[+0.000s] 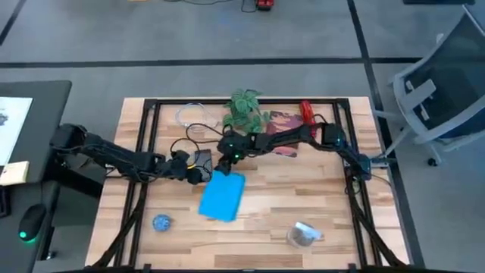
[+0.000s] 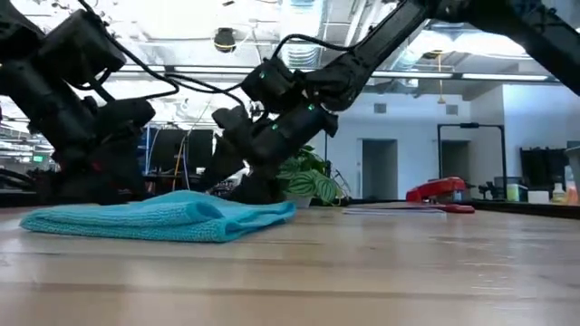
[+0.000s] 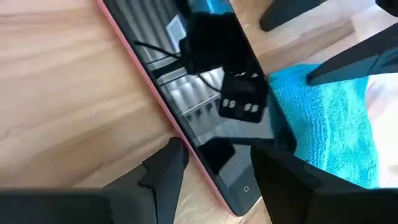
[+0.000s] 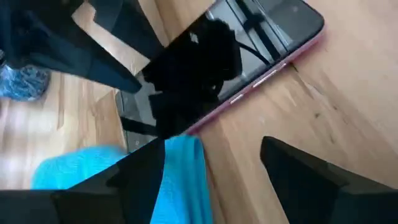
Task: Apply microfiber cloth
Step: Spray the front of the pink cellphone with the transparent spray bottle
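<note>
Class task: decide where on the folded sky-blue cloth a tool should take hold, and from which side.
Probably the microfiber cloth corner nearest the phone, taken from above: it lies flat and folded, and the right tool hovers open there.

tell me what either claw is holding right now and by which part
Nothing is held. The left claw is open astride the phone end, and the right claw is open above the microfiber cloth edge beside the phone.

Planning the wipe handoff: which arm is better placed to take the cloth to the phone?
Probably right. The right gripper is open at the microfiber cloth's near edge; the left gripper is open astride the phone.
</note>
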### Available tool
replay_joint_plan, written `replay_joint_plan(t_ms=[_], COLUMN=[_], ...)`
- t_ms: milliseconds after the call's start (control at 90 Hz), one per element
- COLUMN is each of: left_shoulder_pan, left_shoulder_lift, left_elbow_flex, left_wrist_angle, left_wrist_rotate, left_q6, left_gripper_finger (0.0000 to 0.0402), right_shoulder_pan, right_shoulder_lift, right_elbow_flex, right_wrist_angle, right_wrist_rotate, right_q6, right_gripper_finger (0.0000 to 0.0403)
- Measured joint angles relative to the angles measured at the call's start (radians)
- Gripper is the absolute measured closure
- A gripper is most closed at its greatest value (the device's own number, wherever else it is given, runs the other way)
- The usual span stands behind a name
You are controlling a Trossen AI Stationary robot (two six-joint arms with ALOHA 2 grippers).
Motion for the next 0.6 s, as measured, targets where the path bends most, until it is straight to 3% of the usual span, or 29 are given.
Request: replay_joint_plan(t_ms=[444, 600], left_shoulder_pan=[0.029, 0.028], left_shoulder_lift=[0.281, 0.336], left_elbow_flex=[-0.002, 0.002], left_wrist_angle=[0.411, 0.466], left_wrist_rotate=[-0.050, -0.064], left_q6=[0.182, 0.225], left_gripper_finger=[0.0262, 0.0274], right_shoulder_pan=[-0.028, -0.021], right_shoulder_lift=[0.008, 0.010], right_elbow_flex=[-0.002, -0.004], right_wrist_angle=[0.025, 0.048], right_wrist_rotate=[-0.054, -0.054], right_q6=[0.149, 0.147], right_gripper_finger=[0.0142, 0.0142])
